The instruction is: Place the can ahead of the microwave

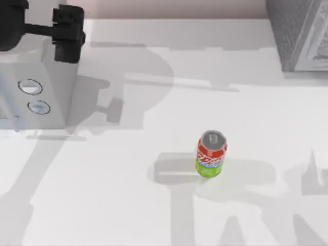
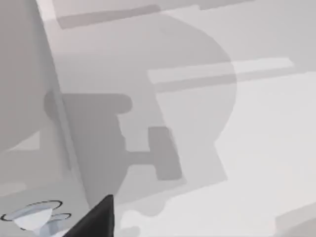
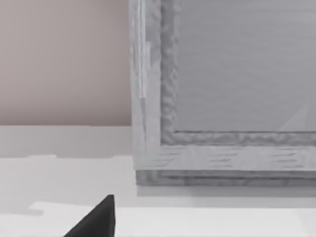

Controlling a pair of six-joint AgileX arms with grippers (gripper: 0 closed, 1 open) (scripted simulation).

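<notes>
The can stands upright on the white table, right of centre, with its silver top, red band and green base in plain sight. The pale grey microwave sits at the left edge, its two round knobs facing the front. My left gripper hovers over the microwave's back right corner, far from the can. The left wrist view looks down past the microwave and its knobs. A black part of my right gripper shows in the right wrist view; it touches nothing.
A darker speckled grey box stands at the back right corner and also shows close in the right wrist view as the grey box. Bare white table lies between the microwave's front and the can.
</notes>
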